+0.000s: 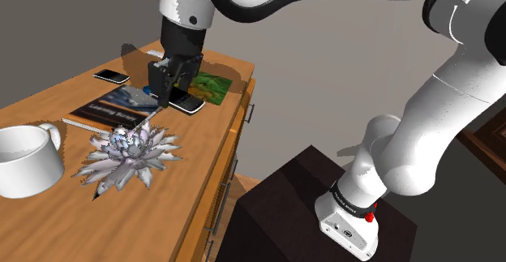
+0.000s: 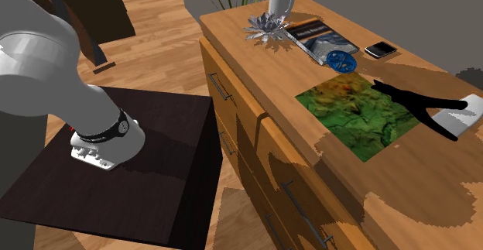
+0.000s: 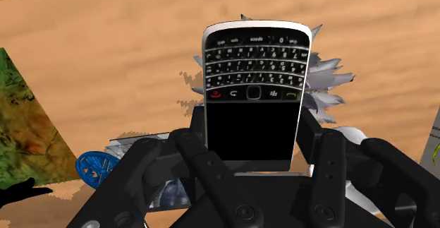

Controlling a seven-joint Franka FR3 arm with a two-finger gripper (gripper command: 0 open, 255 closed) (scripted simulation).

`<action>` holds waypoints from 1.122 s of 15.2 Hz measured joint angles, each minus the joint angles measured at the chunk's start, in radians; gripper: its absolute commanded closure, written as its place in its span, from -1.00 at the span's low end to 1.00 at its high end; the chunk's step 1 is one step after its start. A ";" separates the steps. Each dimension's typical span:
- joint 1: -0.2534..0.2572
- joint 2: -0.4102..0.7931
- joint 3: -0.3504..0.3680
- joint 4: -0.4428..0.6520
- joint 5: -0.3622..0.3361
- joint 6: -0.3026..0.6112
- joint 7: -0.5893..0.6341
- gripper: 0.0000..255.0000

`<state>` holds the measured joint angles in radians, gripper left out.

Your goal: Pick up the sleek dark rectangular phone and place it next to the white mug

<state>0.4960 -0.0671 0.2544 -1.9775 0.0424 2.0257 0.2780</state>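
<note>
My black gripper [image 1: 173,92] is shut on a dark phone [image 1: 186,103] with a silver rim. It holds the phone above the wooden top near the spiky ornament and the white mug. In the wrist view the phone [image 3: 254,92] shows a keypad and a black screen, and it sits clasped between both fingers [image 3: 326,156] of the gripper [image 3: 254,133]. The white mug [image 1: 24,159] stands at the shoulder view's lower left, close to the gripper. In the second exterior view the mug [image 2: 281,1] is at the far end of the top.
A spiky silver ornament [image 1: 130,156] stands near the mug and the gripper. A book [image 1: 109,110], a blue disc [image 2: 340,59], a green map mat [image 2: 356,109] and a second flat phone [image 1: 111,76] lie on the wooden dresser [image 1: 207,179]. The dresser's edge drops off beside the stand.
</note>
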 measured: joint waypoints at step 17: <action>0.219 0.307 0.168 0.344 -0.170 -0.062 0.430 1.00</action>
<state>0.7151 0.2399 0.4223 -1.6337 -0.1280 1.9642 0.7077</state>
